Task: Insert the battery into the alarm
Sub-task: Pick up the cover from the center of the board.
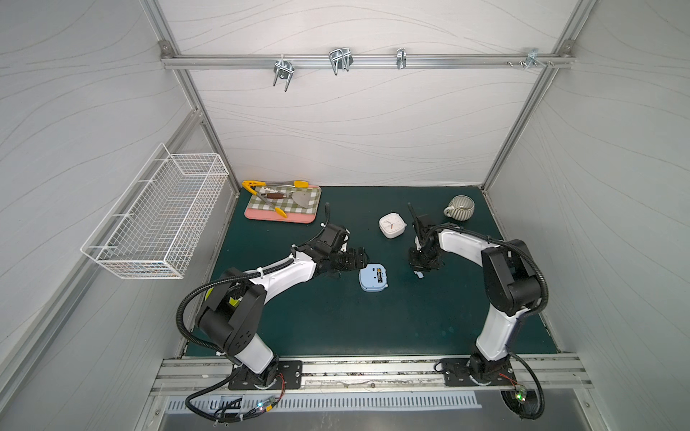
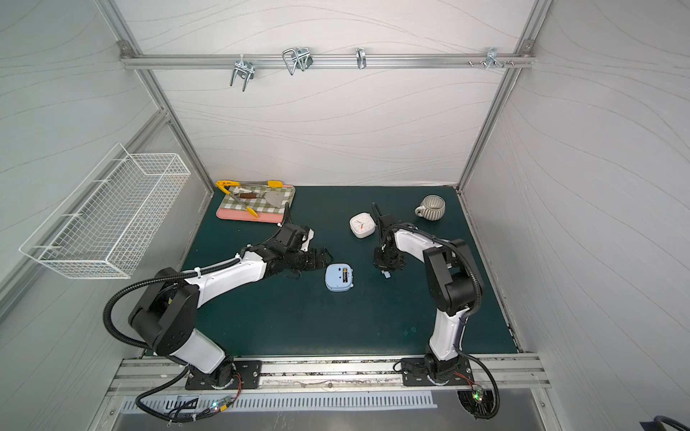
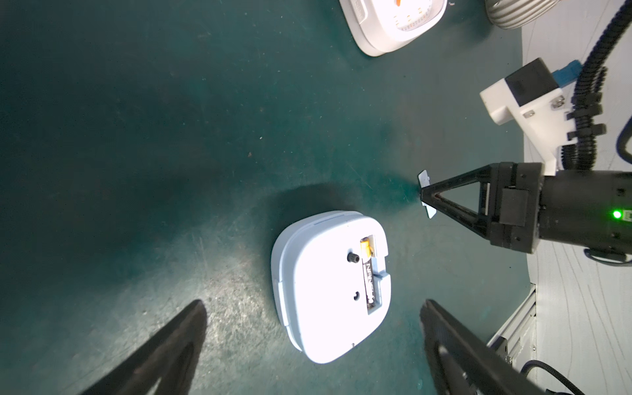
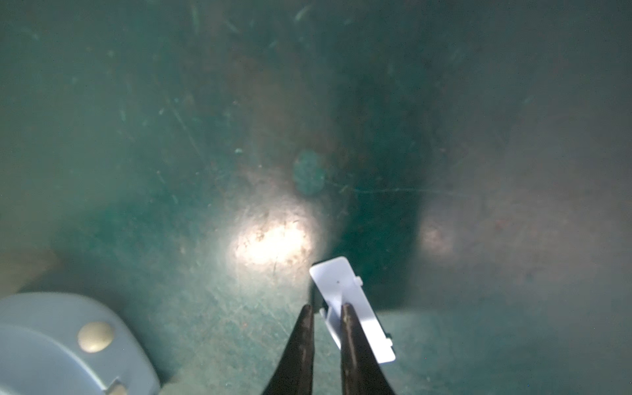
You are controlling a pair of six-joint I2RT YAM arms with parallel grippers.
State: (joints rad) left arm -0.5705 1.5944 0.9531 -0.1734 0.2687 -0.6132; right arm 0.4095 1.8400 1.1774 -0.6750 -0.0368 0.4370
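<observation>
Light-blue plastic of the alarm [image 3: 318, 307] lies face down on the green mat [image 3: 136, 136], so the open compartment looks upward, and the battery [image 3: 369, 273] sits inside it along one edge of the back. The right gripper [image 4: 326, 306] is clenched on the small white cover [image 4: 342, 278] just beside the alarm, I judge in order to close the compartment next. The left gripper [image 1: 361, 258] hangs wide open near the alarm's other side, holding nothing, probably ready to steady it.

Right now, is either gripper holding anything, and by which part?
Right gripper pinches the battery cover at one long edge, about mid-length. Left gripper is open, holding nothing.
</observation>
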